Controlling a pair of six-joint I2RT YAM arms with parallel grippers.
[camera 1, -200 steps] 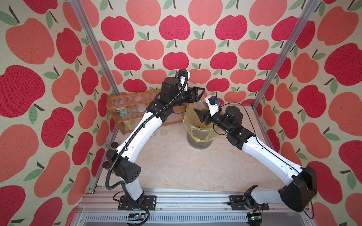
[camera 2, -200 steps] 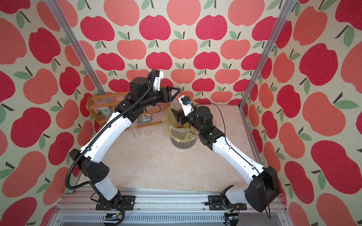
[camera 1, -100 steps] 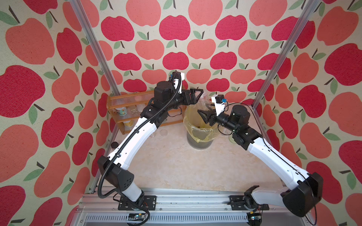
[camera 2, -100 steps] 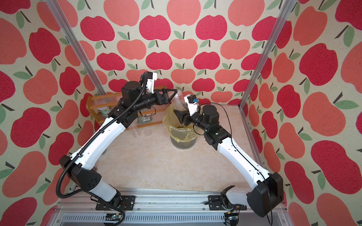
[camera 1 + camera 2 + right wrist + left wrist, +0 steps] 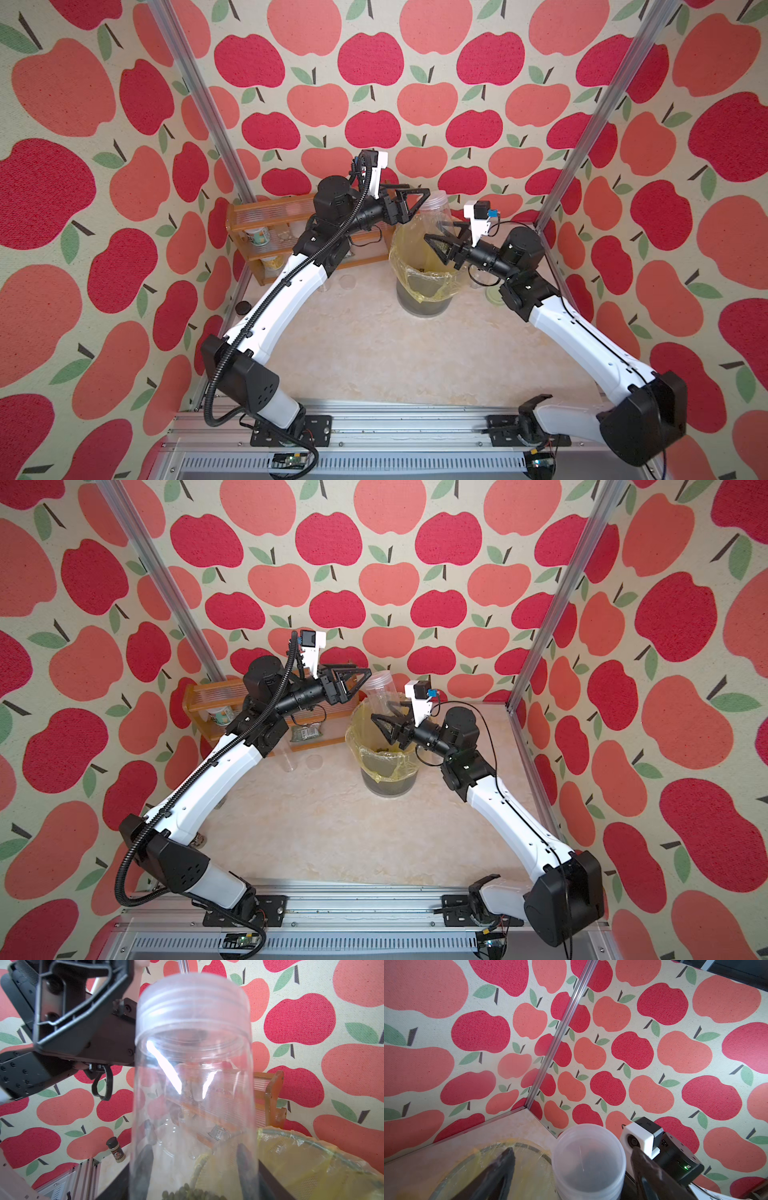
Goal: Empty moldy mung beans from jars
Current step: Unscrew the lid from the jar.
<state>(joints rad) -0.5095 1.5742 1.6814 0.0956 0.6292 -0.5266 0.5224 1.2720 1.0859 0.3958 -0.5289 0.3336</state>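
Right pincer [image 5: 434, 232] is clamped on the clear jar [image 5: 193, 1095], its fingers [image 5: 143, 1167] showing dark through the walls, and it holds the jar above the bin [image 5: 422, 305], lid end up! Mung beans [image 5: 187, 1192] sit in a small heap at the jar's bottom, down by those fingers. Just beneath, a yellow liner [image 5: 409, 249] drapes over the bin's rim. The frosted lid [image 5: 193, 1001] is on the jar, threads showing through it. Left pincer [image 5: 572, 1150] hangs above the bin's far edge, jaws spread either side of that lid and not touching it. Behind the bin, off to its left, stands the orange rack [image 5: 266, 208] with a printed cup [image 5: 257, 237] on its shelf.
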